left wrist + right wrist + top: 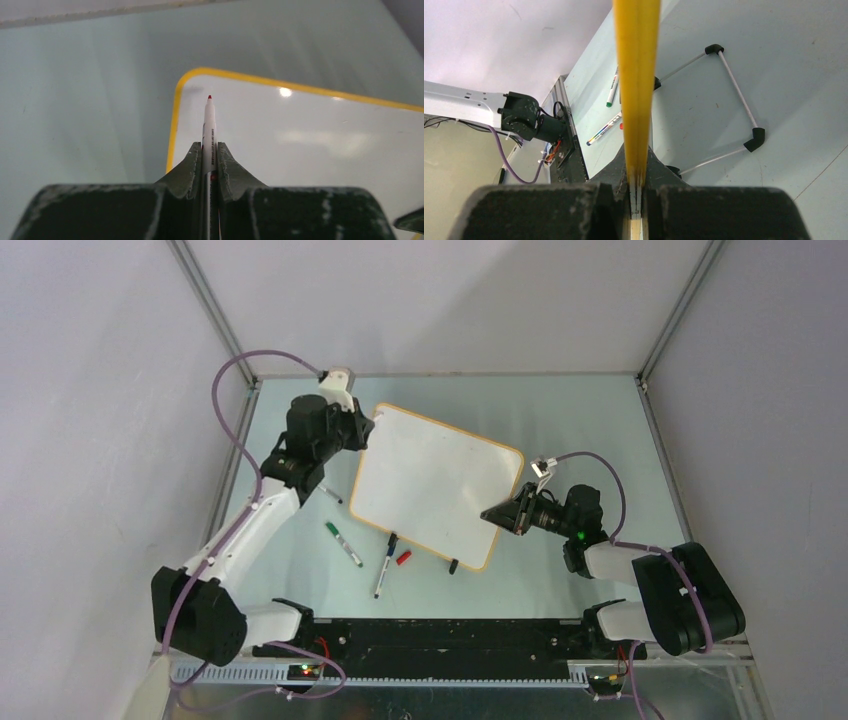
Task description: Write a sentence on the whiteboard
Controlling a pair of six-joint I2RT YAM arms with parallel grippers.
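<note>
The whiteboard has an orange-tan frame and stands tilted in the middle of the table on two black clip feet. Its face is blank; no red writing shows. My left gripper is at the board's far left corner, shut on a white marker. The marker's red tip points at that corner of the board; I cannot tell whether it touches. My right gripper is shut on the board's right edge, seen as a yellow strip between its jaws.
A green-capped marker, a dark marker and a red cap lie on the table near the board's front left edge. The board's wire stand with black feet shows behind it. The enclosure walls close in on both sides.
</note>
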